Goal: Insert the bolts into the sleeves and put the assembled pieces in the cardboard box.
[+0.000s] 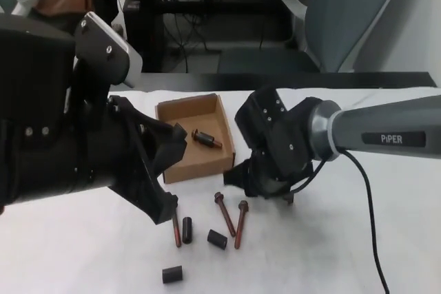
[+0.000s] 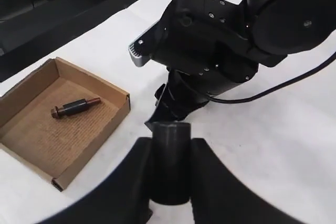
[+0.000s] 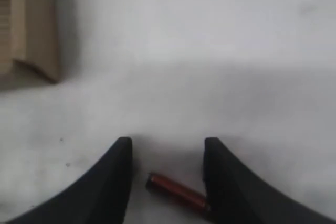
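My left gripper [image 2: 169, 182] is shut on a black sleeve [image 2: 169, 156], held upright above the bench beside the cardboard box [image 2: 113, 88]. In the box lies one assembled piece [image 2: 73, 107], a bolt inside a sleeve. My right gripper [image 3: 168, 145] is low over the white bench, open, with a copper bolt [image 3: 176, 191] lying on the bench between its fingers. In the high view the left gripper [image 1: 172, 173] hangs in front of the box [image 1: 172, 109] and the right gripper [image 1: 260, 185] stands just right of it. Three bolts [image 1: 224, 215] and three loose sleeves [image 1: 217, 239] lie in front of both.
The right arm's black wrist [image 2: 210, 51] stands close behind the held sleeve. A box corner [image 3: 31, 30] shows near the right gripper. Chairs [image 1: 344, 12] and a dark table edge [image 1: 289, 80] lie beyond the bench. White bench surface [image 1: 386, 239] stretches to the right.
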